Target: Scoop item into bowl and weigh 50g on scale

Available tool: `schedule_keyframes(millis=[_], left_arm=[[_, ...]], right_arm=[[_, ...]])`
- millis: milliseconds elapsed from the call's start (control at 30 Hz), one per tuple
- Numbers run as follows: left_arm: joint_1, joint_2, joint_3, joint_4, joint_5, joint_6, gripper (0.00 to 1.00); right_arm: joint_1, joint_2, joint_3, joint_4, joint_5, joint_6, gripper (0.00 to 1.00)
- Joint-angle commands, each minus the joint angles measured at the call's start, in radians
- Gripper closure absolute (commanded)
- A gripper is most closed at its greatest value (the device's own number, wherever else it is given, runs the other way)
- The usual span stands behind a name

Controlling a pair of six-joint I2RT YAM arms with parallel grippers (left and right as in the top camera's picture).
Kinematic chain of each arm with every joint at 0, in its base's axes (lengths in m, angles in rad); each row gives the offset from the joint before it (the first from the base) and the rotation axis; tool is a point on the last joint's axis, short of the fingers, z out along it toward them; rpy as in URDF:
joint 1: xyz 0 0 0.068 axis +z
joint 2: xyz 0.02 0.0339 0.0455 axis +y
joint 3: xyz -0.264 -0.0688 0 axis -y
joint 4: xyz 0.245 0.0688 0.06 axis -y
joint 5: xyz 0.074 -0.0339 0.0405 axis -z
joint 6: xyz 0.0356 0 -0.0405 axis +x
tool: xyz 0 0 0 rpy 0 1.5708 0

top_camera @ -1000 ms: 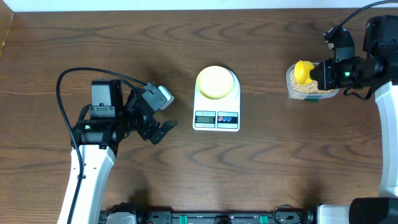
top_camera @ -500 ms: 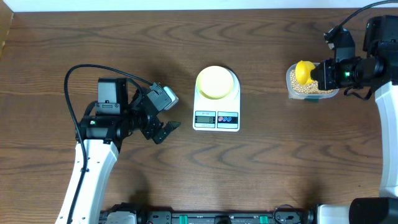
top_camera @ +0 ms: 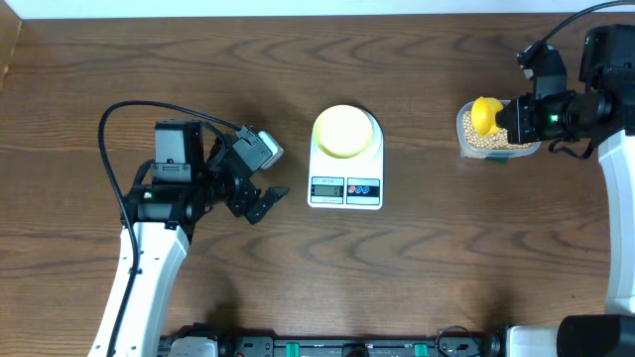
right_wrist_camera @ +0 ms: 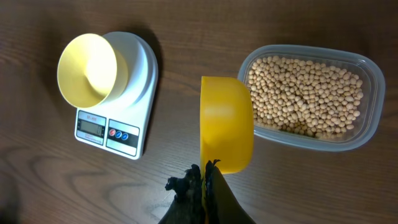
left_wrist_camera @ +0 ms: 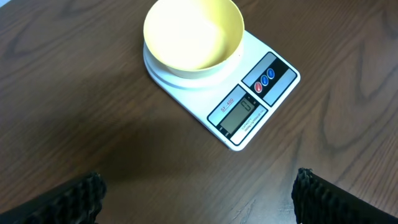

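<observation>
Here, my right end effector (right_wrist_camera: 202, 186) pinches the yellow scoop (right_wrist_camera: 227, 124) by its handle over the beans (right_wrist_camera: 308, 93) right of the scale (top_camera: 345, 188), ready to dig, while the empty bowl (top_camera: 344, 130) sits on the scale for weighing and my left end effector (top_camera: 260, 201) hangs open left of it.

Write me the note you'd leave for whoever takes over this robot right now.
Left gripper: open, empty, beside the scale.
Right gripper: shut on the handle of the yellow scoop, which is at the end of the tub of beans.
Bowl: on the scale, empty.
Done: bowl placed, scoop in hand.
Left: scoop beans into the bowl until the scale shows the target weight.
</observation>
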Motion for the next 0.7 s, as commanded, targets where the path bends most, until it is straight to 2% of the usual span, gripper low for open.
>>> schedule_keyframes(millis=[0, 667], left_arm=[[-0.002, 0.002, 0.017, -0.002, 0.006, -0.016, 0.02], [-0.002, 0.002, 0.017, -0.002, 0.006, -0.016, 0.02]], right_arm=[[0.008, 0.002, 0.019, -0.001, -0.002, -0.007, 0.99], [0.008, 0.002, 0.019, -0.008, -0.007, -0.002, 0.99]])
